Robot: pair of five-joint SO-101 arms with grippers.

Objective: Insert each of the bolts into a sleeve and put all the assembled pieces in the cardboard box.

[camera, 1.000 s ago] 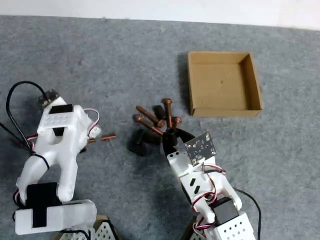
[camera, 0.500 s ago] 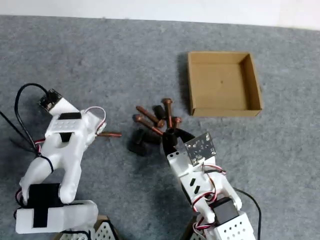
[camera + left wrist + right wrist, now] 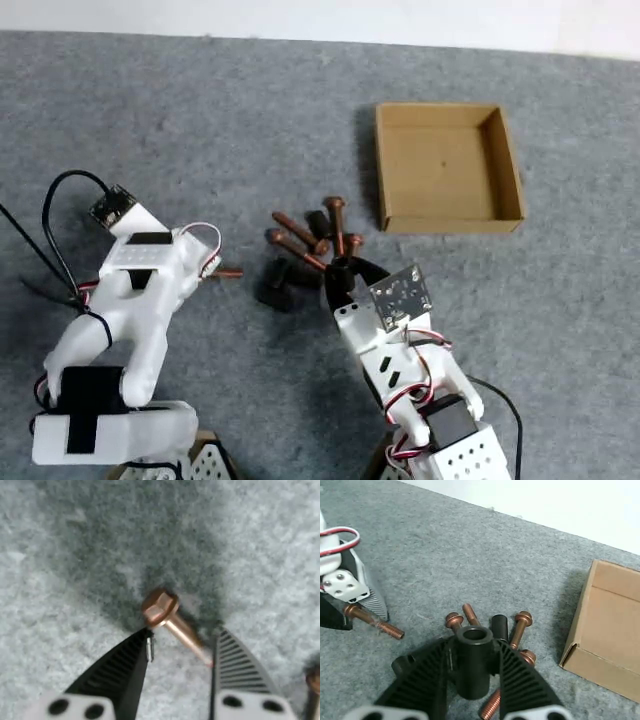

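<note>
Since a second ago the left arm has swung its wrist toward the middle of the high view, reaching for a bolt on the mat; the right arm has not stirred. That bolt lies nearly level, left of centre, its threaded end pointing right at the pile. Its hex head sits just past the tips of the left gripper (image 3: pixel 182 641), whose jaws are still closing, though how squarely the shank will be pinched is hard to make out. A black sleeve (image 3: pixel 472 662) stands about upright, bore open, clamped in the right gripper (image 3: pixel 347 271) at the pile's lower edge, near centre. Loose bolts (image 3: pixel 300 232) and spare sleeves (image 3: pixel 275 283) lie together between the two grippers. The cardboard box (image 3: pixel 440 165) sits at upper right.

The step in hand looks like picking up the bolt with the left gripper, to mate it with the sleeve. Their axes seem roughly crosswise, so once the bolt is held one wrist should turn until they line up. The thread tip should then ease into the bore slowly, clear of the loose pile.

The left arm rises from lower left, leaning up and rightward, wrist low over the grey mat (image 3: pixel 200 120). The right arm reaches from the bottom edge up-left to the pile.
</note>
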